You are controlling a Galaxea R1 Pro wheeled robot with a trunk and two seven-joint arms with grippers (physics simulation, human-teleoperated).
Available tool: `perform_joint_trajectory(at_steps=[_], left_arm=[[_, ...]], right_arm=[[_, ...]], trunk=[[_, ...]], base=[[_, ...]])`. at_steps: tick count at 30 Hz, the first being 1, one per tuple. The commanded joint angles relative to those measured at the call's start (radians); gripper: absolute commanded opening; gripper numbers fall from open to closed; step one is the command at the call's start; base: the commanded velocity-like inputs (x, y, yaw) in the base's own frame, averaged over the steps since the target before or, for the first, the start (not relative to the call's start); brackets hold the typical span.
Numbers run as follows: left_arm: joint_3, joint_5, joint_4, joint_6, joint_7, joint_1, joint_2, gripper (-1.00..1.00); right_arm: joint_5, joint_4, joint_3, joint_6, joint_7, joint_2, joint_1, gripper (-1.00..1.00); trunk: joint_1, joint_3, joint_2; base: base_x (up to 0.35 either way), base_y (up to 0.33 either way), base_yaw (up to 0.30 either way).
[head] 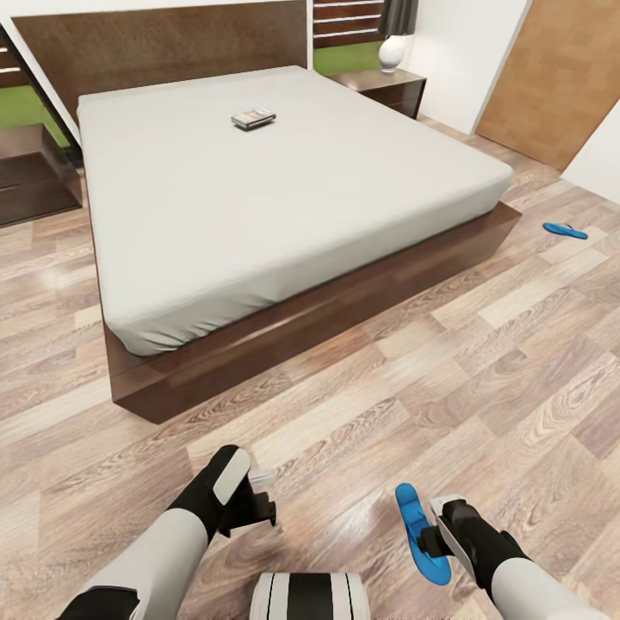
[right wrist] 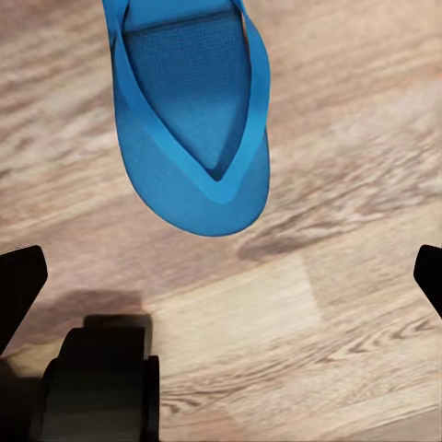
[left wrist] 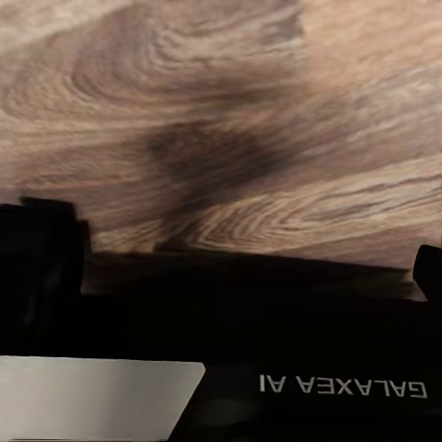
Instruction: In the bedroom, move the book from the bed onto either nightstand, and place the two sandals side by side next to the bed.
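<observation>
The book point(head: 253, 118) lies flat on the bed point(head: 284, 198), up toward the headboard, apart from every edge. A nightstand point(head: 383, 86) stands just beside the bed's far corner, with a white lamp point(head: 392, 52) on its top. One sandal point(head: 564, 230) lies on the wood floor point(head: 362, 405) well apart from the bed's side. The other sandal point(right wrist: 189, 120) rests on the floor near the bed's foot, touching the right gripper point(head: 435, 542), whose fingers are spread with the sandal outside them. The left gripper's point(head: 263, 499) fingers are spread.
</observation>
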Motion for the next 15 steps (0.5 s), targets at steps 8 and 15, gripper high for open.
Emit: perform_joint_trajectory(at_steps=[8, 15], left_arm=[[0.000, 0.021, -0.011, 0.002, 0.131, 0.000, -0.002, 1.00], [0.000, 0.024, -0.014, 0.002, 0.169, 0.000, -0.002, 1.00]], right_arm=[[0.002, 0.000, 0.006, 0.006, -0.001, -0.006, 0.000, 1.00], [0.003, -0.004, 0.005, 0.006, -0.002, -0.011, 0.000, 1.00]], trunk=[[0.000, -0.014, 0.000], [0.000, -0.025, 0.000]], base=[[0.000, 0.000, 0.000], [0.000, 0.000, 0.000]])
